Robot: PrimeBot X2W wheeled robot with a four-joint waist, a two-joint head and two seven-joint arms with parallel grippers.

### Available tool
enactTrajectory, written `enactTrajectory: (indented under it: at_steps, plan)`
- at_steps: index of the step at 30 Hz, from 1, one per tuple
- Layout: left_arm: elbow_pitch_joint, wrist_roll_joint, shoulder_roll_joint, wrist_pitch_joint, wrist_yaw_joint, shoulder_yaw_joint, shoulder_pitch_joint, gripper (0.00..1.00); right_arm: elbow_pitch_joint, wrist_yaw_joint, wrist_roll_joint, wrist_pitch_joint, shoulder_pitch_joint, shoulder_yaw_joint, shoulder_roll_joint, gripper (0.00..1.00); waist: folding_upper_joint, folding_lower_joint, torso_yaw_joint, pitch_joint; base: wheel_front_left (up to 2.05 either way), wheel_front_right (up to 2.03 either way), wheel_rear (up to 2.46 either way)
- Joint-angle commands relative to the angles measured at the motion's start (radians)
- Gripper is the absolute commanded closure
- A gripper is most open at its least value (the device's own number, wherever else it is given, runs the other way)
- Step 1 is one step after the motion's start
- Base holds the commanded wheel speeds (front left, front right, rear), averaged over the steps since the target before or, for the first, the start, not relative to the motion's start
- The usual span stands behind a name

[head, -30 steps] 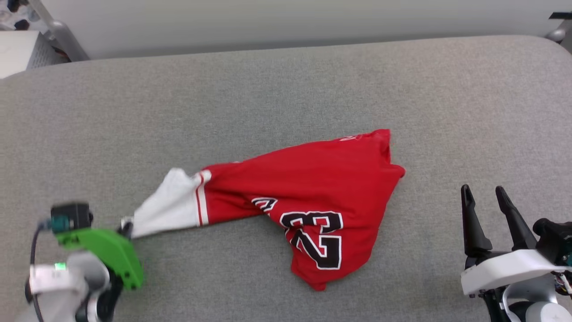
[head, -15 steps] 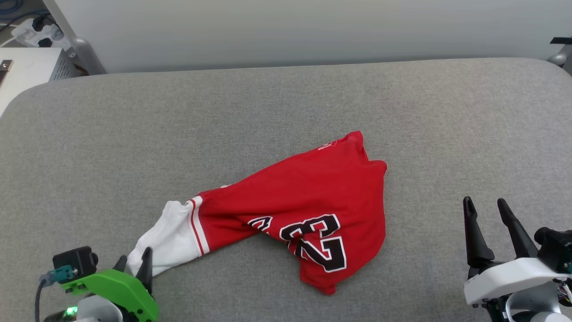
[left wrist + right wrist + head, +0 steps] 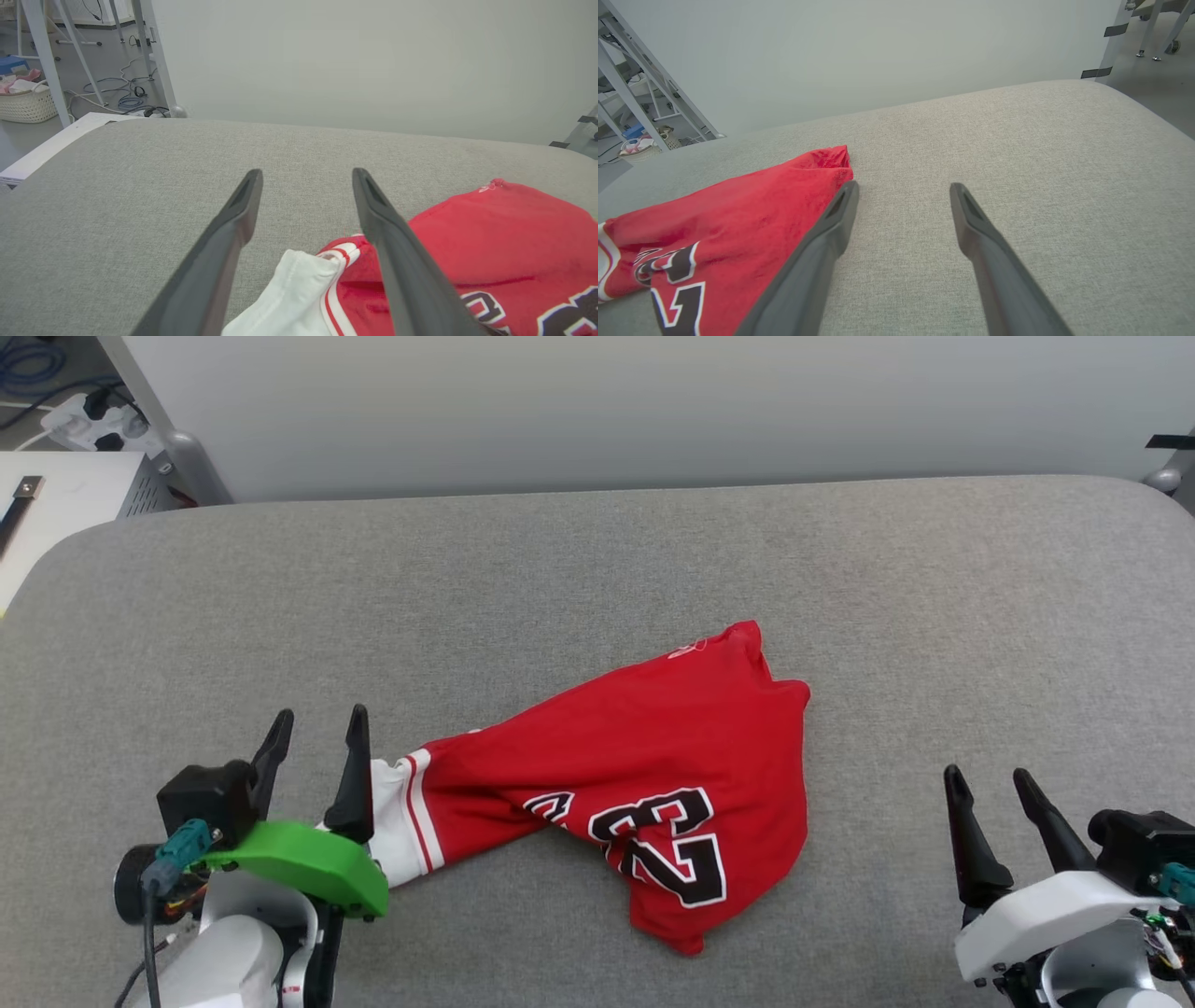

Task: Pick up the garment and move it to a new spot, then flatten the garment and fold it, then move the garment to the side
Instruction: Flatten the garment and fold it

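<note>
Red garment (image 3: 644, 775) bunched mid-table, both grippers empty: flattening looks like the step in hand.
Head view: it lies crumpled on the grey table (image 3: 560, 569), "23" face-up, its white sleeve (image 3: 392, 817) just beside the left gripper (image 3: 320, 713), whose jaws stand wide and hold nothing. The right gripper (image 3: 985, 774), equally wide and empty, sits well apart from the cloth. Left wrist view: the sleeve lies below the parted jaws, not gripped. Right wrist view: red cloth to one side, bare table ahead. Next, I judge, each gripper must pinch an edge and spread it. Nothing on the table blocks that; a white box (image 3: 56, 495) sits beyond the far-left corner.
</note>
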Motion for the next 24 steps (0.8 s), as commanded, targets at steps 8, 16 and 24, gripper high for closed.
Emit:
enactTrajectory:
  at_steps: [8,16,24]
  plan:
    - [-0.089,0.157,-0.077,-0.006,0.0,0.082,0.051,0.0,0.029,0.007,0.014,0.151,-0.038,0.056,-0.032,0.0,0.0,0.0001,0.033,0.014,0.0,0.0,0.0]
    - [-0.104,0.215,-0.132,-0.006,-0.02,0.122,0.044,0.0,0.07,0.007,0.131,0.399,-0.141,0.179,-0.171,0.0,0.0,0.0001,0.099,0.061,0.0,0.0,0.0]
    - [-0.093,0.27,-0.203,-0.006,-0.067,0.182,0.033,0.0,0.134,0.007,0.187,0.52,-0.266,0.333,-0.274,0.0,0.0,0.0001,0.161,0.112,0.0,0.0,0.0]
